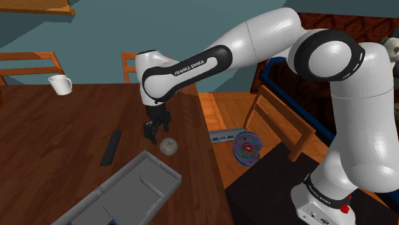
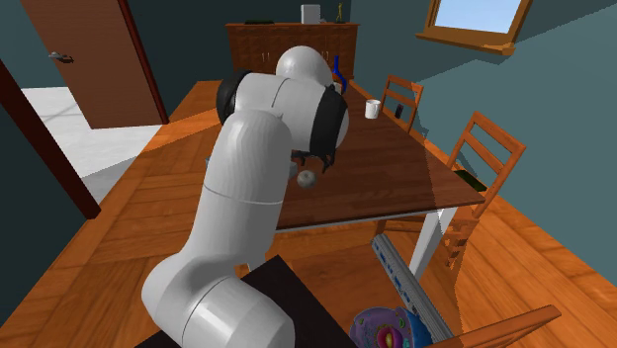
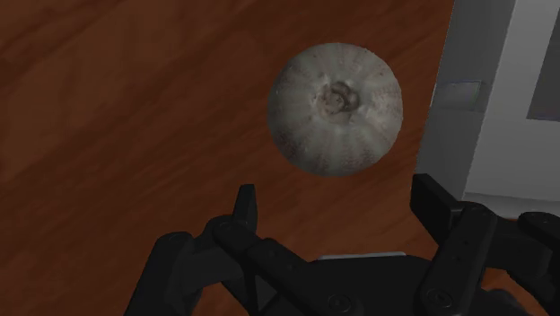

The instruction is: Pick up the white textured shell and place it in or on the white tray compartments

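The shell (image 1: 169,146) is a pale round ribbed ball lying on the dark wooden table (image 1: 64,140), near the edge at the shoulder view's right. My gripper (image 1: 156,131) hangs just above and beside it, open, with nothing between the fingers. In the wrist view the shell (image 3: 336,109) lies a little beyond my gripper (image 3: 339,211), whose black fingertips (image 3: 245,211) stand wide apart. The grey compartment tray (image 1: 160,165) lies close to the shell, and its wall (image 3: 485,108) sits right beside it. In the second exterior view the shell (image 2: 307,178) rests just below my gripper (image 2: 314,163).
A flat black bar (image 1: 111,147) lies on the table on the tray's other side. A white mug (image 1: 60,84) stands at the far end. Wooden chairs (image 1: 281,121) line the table, and a colourful disc (image 1: 247,147) lies on the floor past the table edge.
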Available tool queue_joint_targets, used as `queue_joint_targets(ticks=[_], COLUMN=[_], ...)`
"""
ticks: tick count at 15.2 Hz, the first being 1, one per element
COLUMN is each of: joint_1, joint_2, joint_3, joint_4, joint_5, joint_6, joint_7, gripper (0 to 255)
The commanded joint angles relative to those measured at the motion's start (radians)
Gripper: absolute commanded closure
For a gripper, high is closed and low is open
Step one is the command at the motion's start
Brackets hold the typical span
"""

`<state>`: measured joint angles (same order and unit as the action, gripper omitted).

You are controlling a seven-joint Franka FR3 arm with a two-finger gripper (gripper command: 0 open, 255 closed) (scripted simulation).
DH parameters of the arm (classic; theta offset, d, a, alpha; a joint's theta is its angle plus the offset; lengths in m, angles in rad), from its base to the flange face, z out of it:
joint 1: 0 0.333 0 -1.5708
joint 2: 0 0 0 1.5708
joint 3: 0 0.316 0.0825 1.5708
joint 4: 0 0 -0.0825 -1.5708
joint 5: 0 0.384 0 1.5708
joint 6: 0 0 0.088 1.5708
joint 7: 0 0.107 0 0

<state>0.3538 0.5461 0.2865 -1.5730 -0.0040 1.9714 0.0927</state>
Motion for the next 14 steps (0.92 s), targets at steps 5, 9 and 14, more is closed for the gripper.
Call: queue_joint_targets(ticks=[5,9,14], joint_1=[0.006,0.007,0.007], joint_2=[0.032,0.034,0.034], joint_3=[0.001,0.000,0.000], joint_4=[-0.019,-0.023,-0.023], joint_5=[0.009,0.008,0.008], joint_6=[0.003,0.010,0.010], joint_7=[0.016,0.016,0.016], gripper=[0,0,255])
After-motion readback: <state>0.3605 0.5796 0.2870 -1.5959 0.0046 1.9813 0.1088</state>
